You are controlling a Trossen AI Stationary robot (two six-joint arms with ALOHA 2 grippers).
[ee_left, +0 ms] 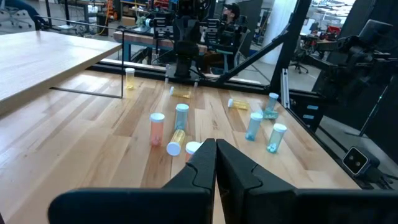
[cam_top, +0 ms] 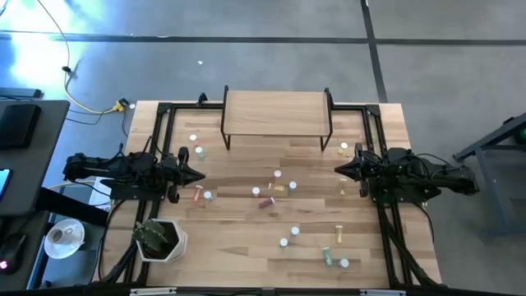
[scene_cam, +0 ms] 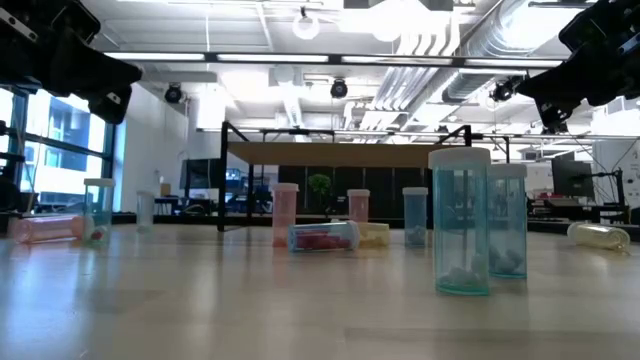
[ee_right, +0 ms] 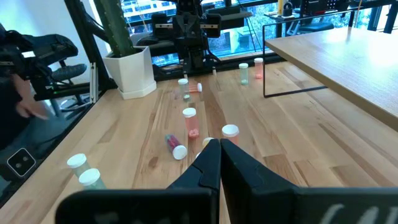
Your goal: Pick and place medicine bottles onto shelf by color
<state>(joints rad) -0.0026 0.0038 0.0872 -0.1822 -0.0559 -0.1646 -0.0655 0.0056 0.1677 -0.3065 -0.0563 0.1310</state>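
Bottles remain scattered across the wooden tabletop (cam_top: 246,247) with none yet on the shelf (cam_top: 275,109), whose light-wood board stands bare at the far edge of the table, so by all appearances the sorting has not begun. Most of the medicine bottles (cam_top: 278,187) lie in a loose cluster on the boards in front of the shelf, some upright, some tipped over; a pink one (ee_left: 157,128) stands beside a blue one (ee_left: 181,116) there, and a yellow one (cam_top: 344,148) sits just off the shelf's right leg. A further group, blue-green among them (scene_cam: 460,222), lies farther from the shelf toward the near right corner. The left gripper (cam_top: 196,173) hangs off the shelf's left front, jaws closed on nothing; the right gripper (cam_top: 342,169) mirrors it off the shelf's right front, likewise closed and empty. A white pot with a plant (cam_top: 160,238) stands well away from the shelf, at the near left corner. Every bottle is left to move.
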